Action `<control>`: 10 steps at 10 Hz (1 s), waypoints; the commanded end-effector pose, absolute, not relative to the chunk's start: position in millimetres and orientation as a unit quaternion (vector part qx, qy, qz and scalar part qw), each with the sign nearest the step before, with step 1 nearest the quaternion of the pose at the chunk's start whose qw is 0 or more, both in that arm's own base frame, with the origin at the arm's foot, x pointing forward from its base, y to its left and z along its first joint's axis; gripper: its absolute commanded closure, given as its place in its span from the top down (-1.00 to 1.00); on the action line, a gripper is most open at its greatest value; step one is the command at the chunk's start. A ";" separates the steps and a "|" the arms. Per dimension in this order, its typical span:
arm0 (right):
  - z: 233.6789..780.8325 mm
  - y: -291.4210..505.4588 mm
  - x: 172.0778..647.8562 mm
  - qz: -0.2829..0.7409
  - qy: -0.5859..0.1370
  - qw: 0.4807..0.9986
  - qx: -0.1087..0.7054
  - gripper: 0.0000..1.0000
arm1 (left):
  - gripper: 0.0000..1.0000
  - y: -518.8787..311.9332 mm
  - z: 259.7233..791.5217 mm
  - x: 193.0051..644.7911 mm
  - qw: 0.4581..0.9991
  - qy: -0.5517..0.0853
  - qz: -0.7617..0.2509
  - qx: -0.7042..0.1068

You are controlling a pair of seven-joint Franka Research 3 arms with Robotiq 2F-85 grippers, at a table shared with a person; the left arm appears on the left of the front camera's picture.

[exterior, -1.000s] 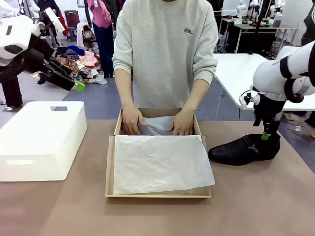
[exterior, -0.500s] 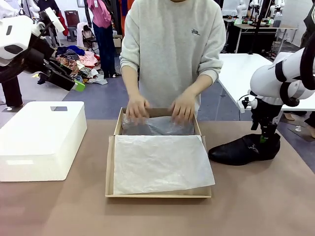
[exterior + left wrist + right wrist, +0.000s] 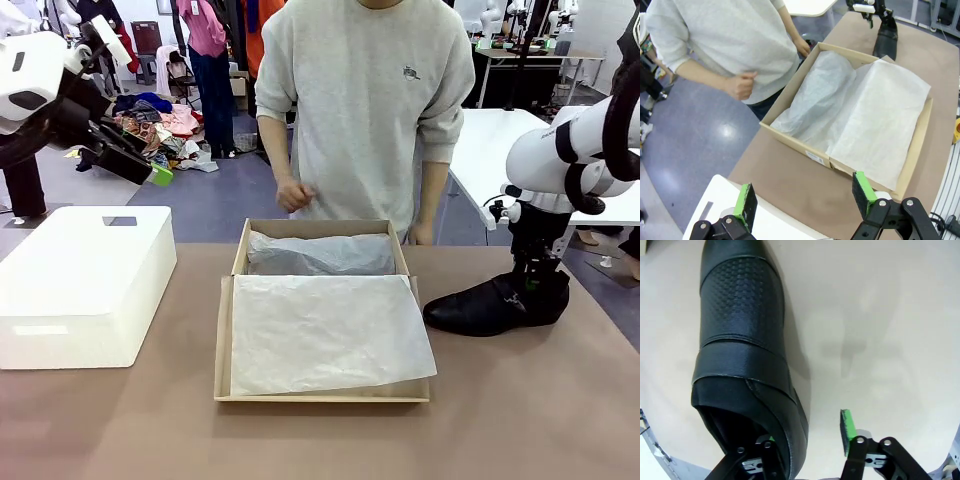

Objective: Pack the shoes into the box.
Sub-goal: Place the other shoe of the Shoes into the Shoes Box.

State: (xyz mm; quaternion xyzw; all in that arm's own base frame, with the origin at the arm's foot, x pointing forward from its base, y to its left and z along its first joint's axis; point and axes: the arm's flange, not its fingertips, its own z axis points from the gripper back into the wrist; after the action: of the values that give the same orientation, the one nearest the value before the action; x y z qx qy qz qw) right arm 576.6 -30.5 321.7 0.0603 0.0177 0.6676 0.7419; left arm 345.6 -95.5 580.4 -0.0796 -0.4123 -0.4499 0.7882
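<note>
Your box [image 3: 225, 340] sits open up front, with white tissue [image 3: 330, 335] draped over it. Just to its right on the table lies one shoe [image 3: 488, 305]. Your right gripper [image 3: 807, 432] is spread astride the heel rim, not pinching. Your left gripper [image 3: 805, 195] hangs splayed and empty above the white bin [image 3: 80, 280]. The person's hand [image 3: 293, 194] is off the box.

Bright, even overhead light in my front view, tissue paper [image 3: 325, 335] nearly blown out white, shadows soft. My left wrist view bows at its edges, and there's a glare spot on the floor [image 3: 726, 131] at middle left. Over to my right wrist view: dull sheen along the shoe [image 3: 740, 335], a faint shadow on the table [image 3: 880, 315] beside it, my right gripper [image 3: 807, 432] sharp along the bottom edge.
</note>
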 end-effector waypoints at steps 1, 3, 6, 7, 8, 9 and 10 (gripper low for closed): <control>324.0 -34.8 582.5 0.679 0.023 0.731 0.067 -1.00 | 1.00 -95.2 580.2 347.1 0.784 -0.419 -0.451 -0.082; 324.7 -35.3 581.9 0.679 0.026 0.730 0.070 -1.00 | 1.00 -95.2 580.2 347.1 0.784 -0.419 -0.451 -0.082; 328.7 -38.5 581.1 0.674 0.023 0.735 0.071 -1.00 | 1.00 -95.2 580.2 347.1 0.784 -0.419 -0.451 -0.082; 335.3 -40.1 579.5 0.670 0.011 0.738 0.071 -1.00 | 1.00 -95.2 580.2 347.1 0.784 -0.419 -0.451 -0.082; 345.7 -41.4 576.7 0.659 0.006 0.749 0.068 -1.00 | 1.00 -95.2 580.2 347.1 0.784 -0.419 -0.451 -0.082; 357.8 -42.3 574.0 0.649 0.006 0.758 0.065 -1.00 | 1.00 -95.2 580.2 347.1 0.784 -0.419 -0.451 -0.082; 370.5 -43.8 572.9 0.634 0.008 0.770 0.073 -1.00 | 1.00 -95.2 580.2 347.1 0.784 -0.419 -0.451 -0.082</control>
State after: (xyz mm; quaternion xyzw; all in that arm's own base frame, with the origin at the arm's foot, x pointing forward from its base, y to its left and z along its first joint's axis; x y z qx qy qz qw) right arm 575.1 -43.8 351.7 0.0612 0.0113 0.6530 0.7548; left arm 345.6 -95.5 580.4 -0.0796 -0.4122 -0.4499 0.7883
